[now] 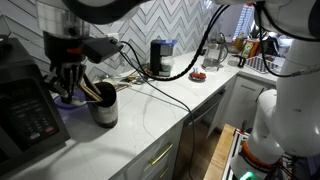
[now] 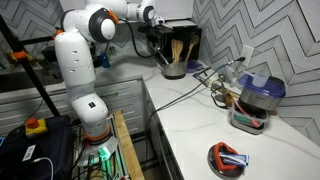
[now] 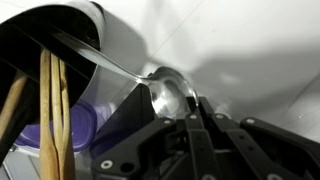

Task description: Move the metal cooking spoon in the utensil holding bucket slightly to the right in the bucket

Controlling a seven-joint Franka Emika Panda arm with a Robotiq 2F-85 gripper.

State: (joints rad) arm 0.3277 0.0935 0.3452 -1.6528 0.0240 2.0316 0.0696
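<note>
**Hand closed on the spoon's bowl beside the bucket**

We start with the white stone tabletop (image 1: pixel 150 118), which carries everything here. The white jointed robot arm (image 2: pixel 80 50) reaches over it towards the wall. The dark round metal utensil bucket (image 1: pixel 104 108) stands upright on the tabletop near the tiled wall in both exterior views.

The black hand (image 1: pixel 66 95) hangs just beside the bucket. In the wrist view we see its fingers (image 3: pixel 205 125) drawn close together on the lower rim of the spoon's bowl, pinching it.

The shiny metal cooking spoon (image 3: pixel 168 95) leans out over the bucket's rim. Its handle runs down into the bucket and its bowl sits outside, at the fingertips. Pale wooden utensils (image 3: pixel 55 110) stand in the same bucket, next to the spoon's handle.
</note>
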